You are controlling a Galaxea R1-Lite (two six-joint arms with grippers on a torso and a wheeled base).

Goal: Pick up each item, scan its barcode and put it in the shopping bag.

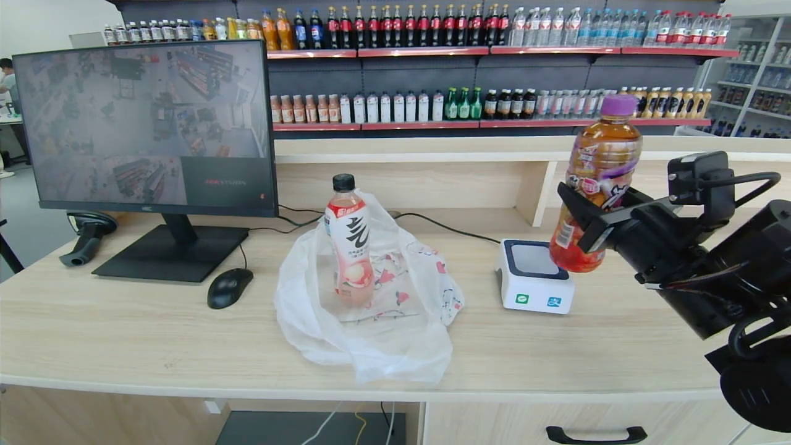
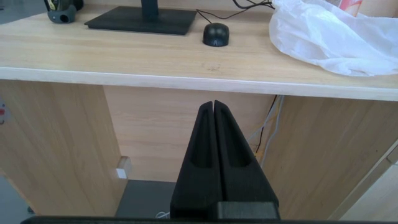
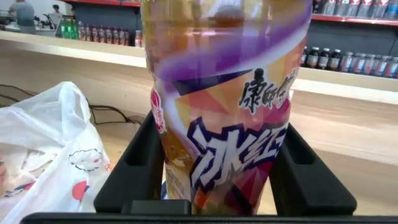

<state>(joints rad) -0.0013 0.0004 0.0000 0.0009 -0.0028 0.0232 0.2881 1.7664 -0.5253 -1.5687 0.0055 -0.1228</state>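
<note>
Amber plastic bottle with purple cap (image 1: 598, 179) sits clamped upright in our right end effector (image 1: 594, 211), just beside the white square scanner (image 1: 534, 278). We should tilt its barcode (image 1: 561, 235) down toward the scanner window. Our left end effector (image 2: 214, 121) is pressed together.

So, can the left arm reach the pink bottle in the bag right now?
Probably not directly: the left gripper sits shut below the edge of the countertop, with the pink bottle standing above in the shopping bag.

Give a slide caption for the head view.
Right gripper holds orange bottle near scanner; pink bottle stands in bag.
</note>
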